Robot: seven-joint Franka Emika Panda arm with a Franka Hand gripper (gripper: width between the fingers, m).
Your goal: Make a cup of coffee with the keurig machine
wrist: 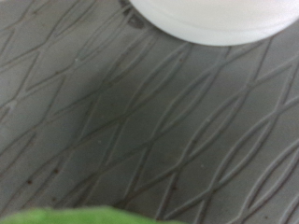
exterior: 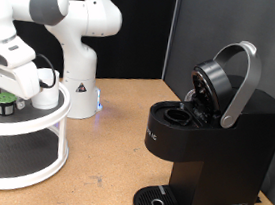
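A robotics lab is suggested: a white robot arm (exterior: 73, 14) is mounted on a wooden tabletop (exterior: 114, 130) backed by black partition panels (exterior: 237, 34).

Claw (exterior: 18, 90) low at exterior view's left

The keurig machine (exterior: 208, 141) is a boxy matte black brewer standing at the exterior view's right. Its lid is tilted up and open, the silver-grey arched handle raised above it, the pod chamber exposed, and its round drip tray sits bare at the base. The cup (exterior: 46, 95), small, plain and white, stands upright on a round white stand at the exterior view's left, partly hidden. In the wrist view a white curved edge (wrist: 217, 21) is probably this cup.
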